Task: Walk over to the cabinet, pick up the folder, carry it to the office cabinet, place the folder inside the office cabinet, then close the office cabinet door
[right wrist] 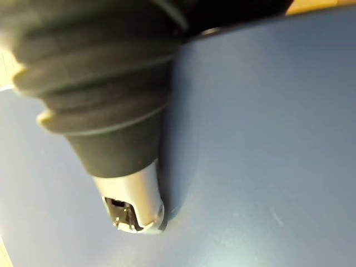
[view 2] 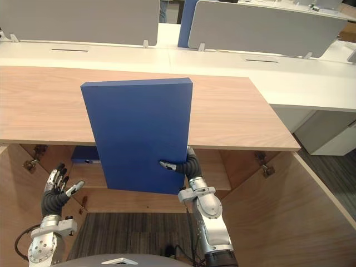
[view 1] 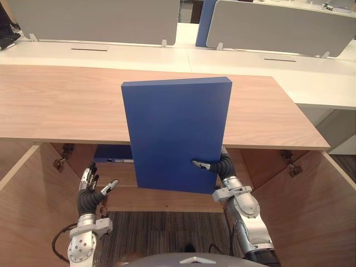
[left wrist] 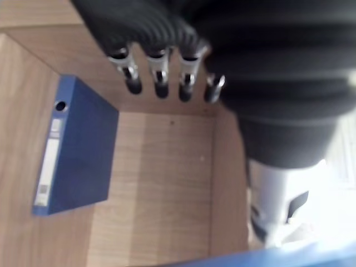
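Note:
A large blue folder [view 1: 175, 133] stands upright in front of the wooden office cabinet [view 1: 55, 105], covering part of the cabinet's top edge and opening. My right hand [view 1: 222, 165] pinches its lower right edge, thumb [right wrist: 133, 206] pressed on the near face and fingers hidden behind. The folder's blue face [right wrist: 267, 139] shows close up in the right wrist view. My left hand [view 1: 89, 189] hovers low at the left of the opening with fingers [left wrist: 158, 78] straight, touching nothing.
A second blue folder [left wrist: 75, 150] lies flat on the shelf [view 1: 167, 197] inside the cabinet, at the left. Both doors stand open: left door [view 1: 28, 206], right door [view 1: 311, 206]. White desks with grey dividers [view 1: 94, 19] stand behind.

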You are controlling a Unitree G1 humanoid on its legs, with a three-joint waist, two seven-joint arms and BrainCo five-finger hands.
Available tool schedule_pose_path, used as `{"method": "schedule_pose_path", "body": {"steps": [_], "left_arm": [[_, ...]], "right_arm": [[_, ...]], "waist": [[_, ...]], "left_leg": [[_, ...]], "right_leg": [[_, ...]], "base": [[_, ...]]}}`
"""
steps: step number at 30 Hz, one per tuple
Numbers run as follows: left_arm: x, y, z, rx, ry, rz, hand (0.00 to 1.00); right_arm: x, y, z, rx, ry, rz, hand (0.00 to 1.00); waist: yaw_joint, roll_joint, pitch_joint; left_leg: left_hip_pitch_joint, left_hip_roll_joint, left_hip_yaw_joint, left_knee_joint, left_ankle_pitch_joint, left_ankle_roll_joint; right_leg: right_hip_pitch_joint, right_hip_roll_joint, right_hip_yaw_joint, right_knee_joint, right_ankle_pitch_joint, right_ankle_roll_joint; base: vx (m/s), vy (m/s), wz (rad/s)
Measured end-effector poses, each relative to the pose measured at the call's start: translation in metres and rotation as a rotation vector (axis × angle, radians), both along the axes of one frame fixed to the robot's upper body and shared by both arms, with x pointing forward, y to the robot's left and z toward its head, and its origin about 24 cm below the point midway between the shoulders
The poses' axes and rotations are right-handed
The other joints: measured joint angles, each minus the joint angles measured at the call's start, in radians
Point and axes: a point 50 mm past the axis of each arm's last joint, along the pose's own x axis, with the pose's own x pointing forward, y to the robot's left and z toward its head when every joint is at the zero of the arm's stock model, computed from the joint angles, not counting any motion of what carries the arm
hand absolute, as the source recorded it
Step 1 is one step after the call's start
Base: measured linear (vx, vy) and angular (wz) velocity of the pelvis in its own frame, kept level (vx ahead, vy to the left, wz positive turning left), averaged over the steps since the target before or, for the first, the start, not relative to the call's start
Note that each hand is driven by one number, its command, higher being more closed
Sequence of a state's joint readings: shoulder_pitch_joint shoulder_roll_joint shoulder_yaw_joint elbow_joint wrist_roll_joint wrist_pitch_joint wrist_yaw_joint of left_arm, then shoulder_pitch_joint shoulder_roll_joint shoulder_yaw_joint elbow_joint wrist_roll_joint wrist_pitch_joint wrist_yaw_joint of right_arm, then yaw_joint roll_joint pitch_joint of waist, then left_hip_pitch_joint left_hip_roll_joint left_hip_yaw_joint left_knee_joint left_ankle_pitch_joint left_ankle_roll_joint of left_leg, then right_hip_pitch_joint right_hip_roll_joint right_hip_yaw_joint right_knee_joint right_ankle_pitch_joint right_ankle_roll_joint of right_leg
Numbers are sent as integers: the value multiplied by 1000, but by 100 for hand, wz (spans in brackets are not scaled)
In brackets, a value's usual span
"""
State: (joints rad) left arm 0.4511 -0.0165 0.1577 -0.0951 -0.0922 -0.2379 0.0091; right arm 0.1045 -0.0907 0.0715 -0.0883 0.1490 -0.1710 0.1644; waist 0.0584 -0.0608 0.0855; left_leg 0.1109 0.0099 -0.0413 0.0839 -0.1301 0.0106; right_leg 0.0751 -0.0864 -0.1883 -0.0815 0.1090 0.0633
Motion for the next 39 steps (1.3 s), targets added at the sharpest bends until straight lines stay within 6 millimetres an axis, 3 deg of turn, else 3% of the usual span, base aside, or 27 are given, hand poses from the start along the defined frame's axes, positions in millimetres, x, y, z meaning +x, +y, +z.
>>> {"method": "schedule_pose_path", "body": {"steps": [16,24,32,36,39], "left_arm": [[-13,-11,-74,1,371,-77,0],[-26,-13,-112,66,594,-190,0],[-50,0,-131,153,756,-205,0],[-45,1,-130,209,756,-224,0],[-10,-2,-121,247,673,-241,0]], "right_arm": [[0,1,0,9,0,9,100],[-4,25,3,-30,-13,168,100],[-9,26,1,-302,-75,217,100],[-5,28,6,-460,-151,235,100],[15,35,23,-613,-290,277,100]], "waist": [[-3,13,9],[-9,17,12],[-10,35,38],[-10,34,64],[-10,47,157]], "left_leg": [[-6,5,-9,0,4,-4],[1,12,-2,-16,7,-11],[12,17,12,-33,7,-13],[-26,17,16,-3,7,-13],[-167,17,17,165,-27,-36]], "right_leg": [[-2,4,-11,0,-1,-5],[-6,11,-5,-7,1,-7],[-10,17,4,-7,0,-7],[-39,16,12,2,3,-10],[-188,4,15,168,-38,-20]], "base": [[-6,0,2],[-6,5,-3],[-5,7,-4],[-31,10,-4],[-169,12,-3]]}}
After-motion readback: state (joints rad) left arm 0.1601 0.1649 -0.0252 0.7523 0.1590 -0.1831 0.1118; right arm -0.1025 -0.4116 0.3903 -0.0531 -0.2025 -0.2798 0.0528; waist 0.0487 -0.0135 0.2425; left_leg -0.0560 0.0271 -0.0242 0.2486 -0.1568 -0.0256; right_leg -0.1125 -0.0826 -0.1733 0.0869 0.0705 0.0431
